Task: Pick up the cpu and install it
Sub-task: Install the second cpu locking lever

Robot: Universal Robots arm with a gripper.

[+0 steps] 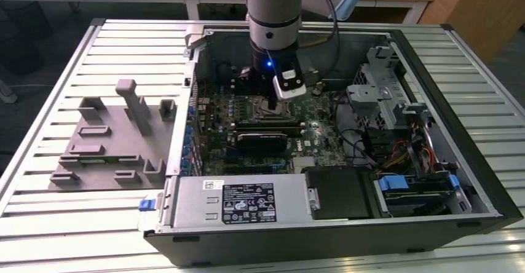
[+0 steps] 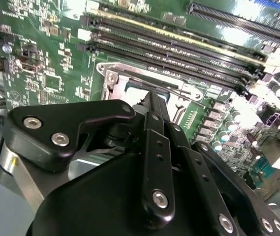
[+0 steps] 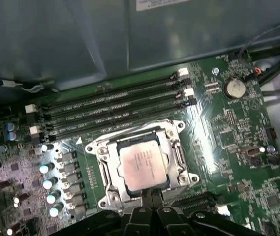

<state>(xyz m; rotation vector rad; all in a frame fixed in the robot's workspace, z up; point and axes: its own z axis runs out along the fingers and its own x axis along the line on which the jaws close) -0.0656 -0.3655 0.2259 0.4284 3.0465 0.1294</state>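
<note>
Arm reaches down into the open PC case (image 1: 459, 162), hand (image 1: 271, 104) low over the motherboard (image 1: 320, 138), right above the socket area. From the exterior view the socket itself is partly hidden behind the fingers, so can't see the chip clearly from there.

First wrist view fills that in: the cpu (image 3: 142, 164) lies flat inside the socket frame (image 3: 142, 167), silver top up, directly below the hand (image 3: 152, 206). Only the fingertips (image 3: 152, 196) poke into that shot, close together at the cpu's near edge; whether they touch it is hard to make out. Hand looks nearly closed w/ nothing visibly held.

Second wrist view is mostly black linkage of the hand (image 2: 152, 98); past it, a sliver of the socket frame (image 2: 144, 81) and a bit of cpu (image 2: 137, 91) peek out, rest blocked. RAM slots (image 3: 115, 113) run just beyond the socket, seen in both wrist views.

Off to the side, well apart from the hand, grey moulded fixture tray (image 1: 107, 144) sits on the slatted surface (image 1: 49, 224).
</note>
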